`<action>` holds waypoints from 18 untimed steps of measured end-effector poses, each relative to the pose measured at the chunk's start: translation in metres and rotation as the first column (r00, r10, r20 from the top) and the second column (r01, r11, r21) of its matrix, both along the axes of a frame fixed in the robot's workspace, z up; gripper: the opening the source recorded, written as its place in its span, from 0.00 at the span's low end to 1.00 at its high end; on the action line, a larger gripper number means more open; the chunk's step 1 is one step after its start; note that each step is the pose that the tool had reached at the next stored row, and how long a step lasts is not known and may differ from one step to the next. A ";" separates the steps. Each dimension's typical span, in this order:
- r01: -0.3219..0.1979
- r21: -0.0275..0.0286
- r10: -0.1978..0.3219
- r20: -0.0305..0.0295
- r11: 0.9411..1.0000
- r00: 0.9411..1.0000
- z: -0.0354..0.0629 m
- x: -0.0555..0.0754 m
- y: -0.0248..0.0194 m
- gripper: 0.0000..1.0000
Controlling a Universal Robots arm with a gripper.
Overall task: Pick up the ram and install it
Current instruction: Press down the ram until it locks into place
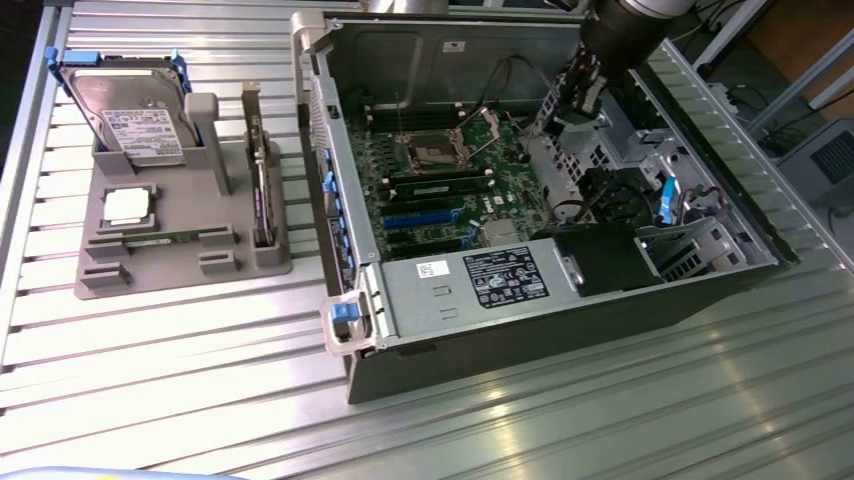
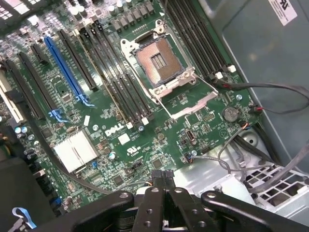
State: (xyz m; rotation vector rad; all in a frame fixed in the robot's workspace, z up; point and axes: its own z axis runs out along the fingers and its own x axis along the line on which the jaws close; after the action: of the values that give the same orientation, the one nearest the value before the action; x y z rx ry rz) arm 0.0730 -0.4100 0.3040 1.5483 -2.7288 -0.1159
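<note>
An open desktop computer case (image 1: 561,330) lies on its side on a ribbed metal counter (image 1: 174,360), its motherboard (image 1: 461,185) facing up. The arm (image 1: 627,30) reaches down into the case from the far side, and the gripper (image 1: 574,105) hangs above the board's far right part as the exterior view shows it, near the drive cage and loose cables. In the wrist view the gripper (image 2: 161,181) appears as black linkages at the edge of the picture with the fingers (image 2: 154,203) drawn fully together; nothing shows between them, so they hold nothing. Beneath the wrist camera lie the empty processor socket (image 2: 159,63) with its metal frame, the long dark memory slots (image 2: 123,82) on either side of it, a blue expansion slot (image 2: 65,67), a silver heatsink (image 2: 77,150) and a coin cell (image 2: 231,114). One ram (image 1: 441,187) stick seems already seated in a slot near the socket in the exterior view, though this is hard to make out. On the exterior view's left, well apart from the case, a grey holder (image 1: 174,250) stands on the counter. It carries a hard drive (image 1: 134,115) propped upright at the back, a square silver processor chip (image 1: 127,203) lying flat, another ram stick (image 1: 160,240) standing on its long edge in slotted blocks near the front, and a long dark card (image 1: 260,175) standing on edge at the holder's side nearest the case.
</note>
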 end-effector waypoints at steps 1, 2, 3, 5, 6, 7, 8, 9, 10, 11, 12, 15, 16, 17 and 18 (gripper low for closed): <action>0.011 0.000 -0.011 0.000 1.000 1.000 -0.0001 0.000 0.0000 0.10; 0.021 0.000 -0.021 0.000 1.000 1.000 -0.0003 0.000 0.0000 0.10; 0.032 0.000 -0.032 0.000 0.999 0.999 -0.0004 0.000 0.0000 0.10; 0.069 -0.001 -0.069 0.000 0.998 0.998 -0.0008 0.000 0.0000 0.10; 0.094 -0.001 -0.094 0.000 0.996 0.996 -0.0011 0.000 0.0000 0.10; 0.117 -0.001 -0.117 0.000 0.993 0.993 -0.0013 0.000 0.0000 0.10; 0.140 -0.001 -0.140 0.000 0.990 0.990 -0.0015 0.000 0.0000 0.10; 0.157 -0.001 -0.157 0.000 0.988 0.988 -0.0016 0.000 0.0000 0.10; 0.172 -0.001 -0.172 0.000 0.985 0.985 -0.0017 0.000 0.0000 0.10; 0.207 -0.001 -0.207 0.000 0.978 0.978 -0.0020 0.000 0.0000 0.10; 0.219 -0.002 -0.219 0.000 0.976 0.976 -0.0021 0.000 0.0000 0.10; 0.283 -0.002 -0.283 0.000 0.959 0.959 -0.0026 0.000 0.0000 0.10; 0.294 -0.002 -0.294 0.000 0.956 0.956 -0.0027 0.000 0.0000 0.10; 0.309 -0.002 -0.309 0.000 0.951 0.951 -0.0028 0.000 0.0000 0.10; 0.321 -0.002 -0.321 0.000 0.947 0.947 -0.0029 0.000 0.0000 0.10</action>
State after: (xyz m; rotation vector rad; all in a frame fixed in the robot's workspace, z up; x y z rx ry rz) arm 0.0730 -0.4100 0.3011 1.0875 -2.9549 -0.1131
